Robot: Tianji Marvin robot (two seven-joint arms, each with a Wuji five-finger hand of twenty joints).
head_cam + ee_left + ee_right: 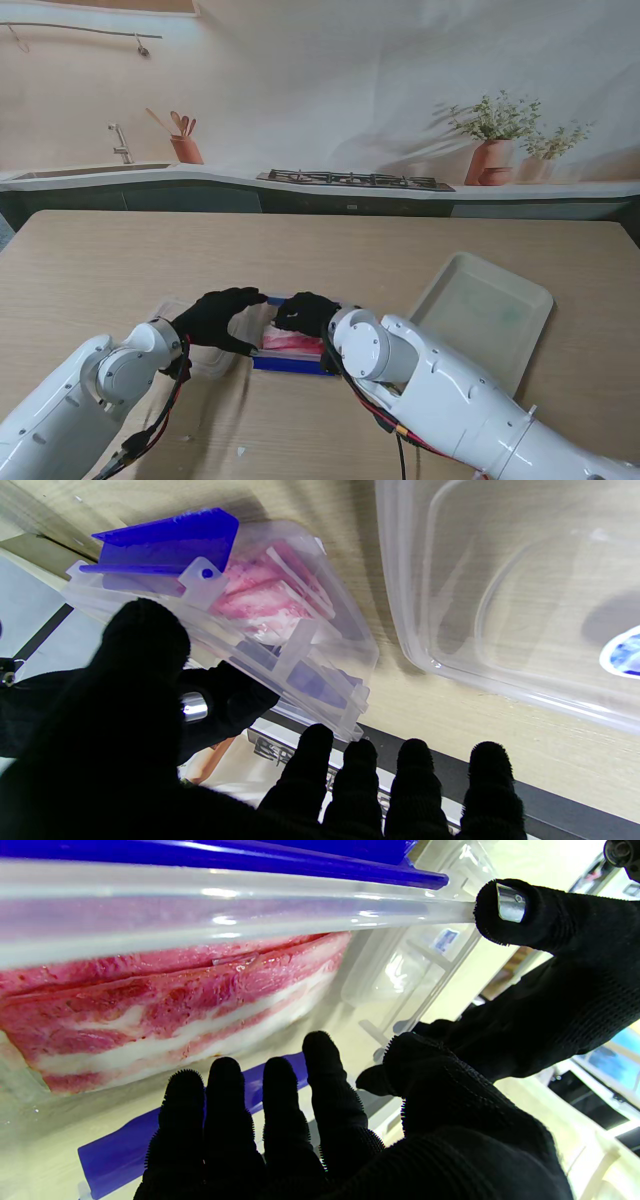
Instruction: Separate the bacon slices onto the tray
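The right hand hovered open-fingered at lower centre over the bacon, left hand spread beside the box; clinging slices might lift together.

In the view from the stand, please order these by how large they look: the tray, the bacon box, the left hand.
1. tray, clearly the largest
2. bacon box, partly hidden by the hands
3. left hand, looks close to the box, so this ranking is unsure

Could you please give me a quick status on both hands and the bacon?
Left hand and right hand open at the bacon box. Bacon still stacked inside. Tray bare, off right. Clear lid lies beside the box.
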